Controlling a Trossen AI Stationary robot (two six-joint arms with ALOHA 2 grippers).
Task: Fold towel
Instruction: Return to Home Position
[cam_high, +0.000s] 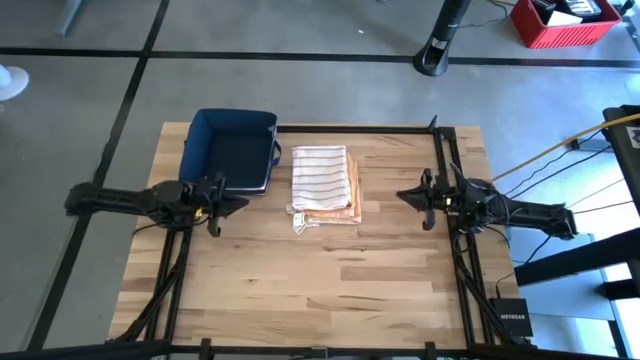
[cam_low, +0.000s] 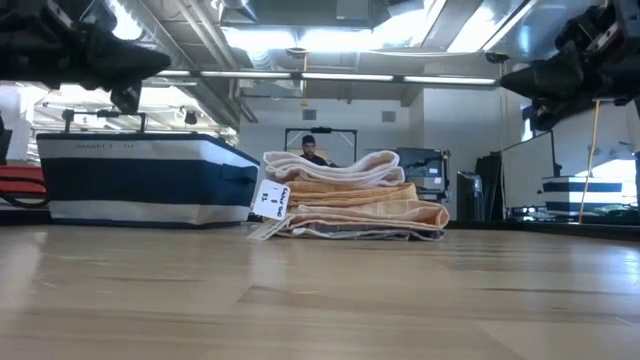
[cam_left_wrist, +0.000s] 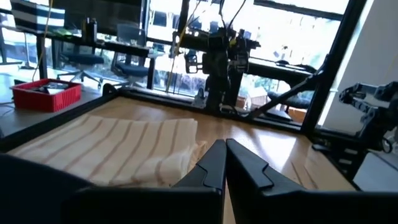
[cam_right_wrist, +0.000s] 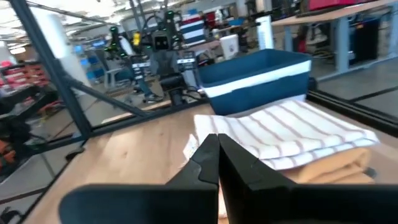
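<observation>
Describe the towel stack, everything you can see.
The towel stack is folded cloth piled flat and roughly squared. It sits on the wooden table beside the blue bin, with a thin gap between them. On top lies a white towel with thin dark stripes. Orange layers show beneath it, and the lowest looks grayish. A white tag sticks out at one corner.

The folded towels (cam_high: 325, 190) lie in a neat stack between the left claw (cam_high: 243, 203) and the right claw (cam_high: 402, 194), apart from both. A white striped towel (cam_high: 319, 176) lies flat on top, with orange towels (cam_high: 353, 205) beneath it.
</observation>
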